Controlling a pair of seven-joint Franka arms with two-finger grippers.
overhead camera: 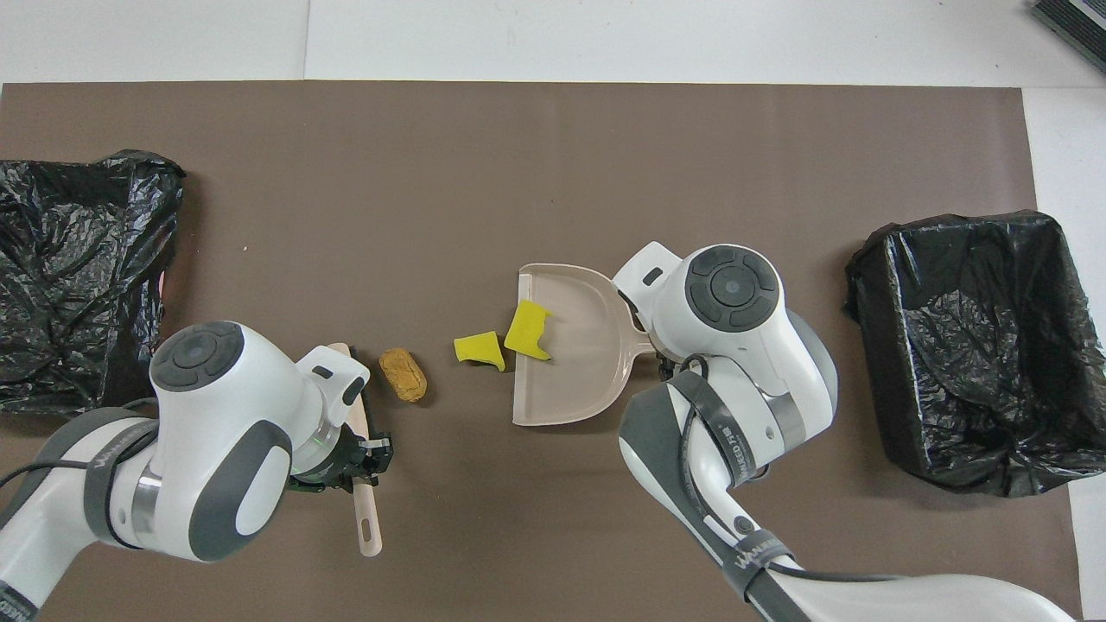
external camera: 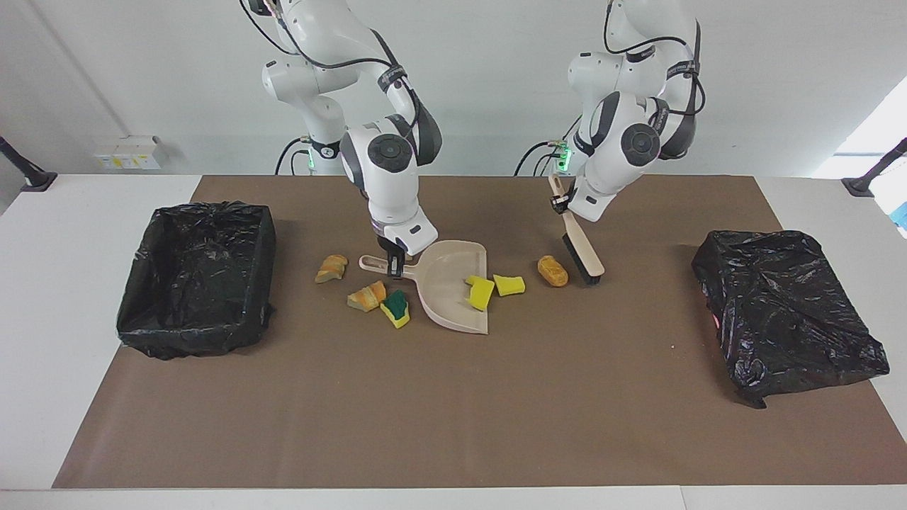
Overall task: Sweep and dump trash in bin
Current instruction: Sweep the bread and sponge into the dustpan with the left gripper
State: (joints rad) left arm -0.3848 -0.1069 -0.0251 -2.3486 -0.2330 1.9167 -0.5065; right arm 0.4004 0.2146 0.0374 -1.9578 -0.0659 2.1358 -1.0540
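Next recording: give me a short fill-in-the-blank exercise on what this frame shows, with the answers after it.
1. The right claw is shut on the handle of the ____.
2. The left claw holds the ____ by its handle, bristles down on the mat.
3. One yellow sponge piece lies ____ the dustpan.
4. The orange-tan chunk lies beside the brush's ____.

Answers: dustpan; brush; in; bristles

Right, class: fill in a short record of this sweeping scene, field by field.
left gripper: shut on the brush, bristles down on the mat beside an orange chunk
right gripper: shut on the dustpan handle
in the pan: one yellow sponge piece at its lip
open bin: toward the right arm's end
closed black bag: toward the left arm's end
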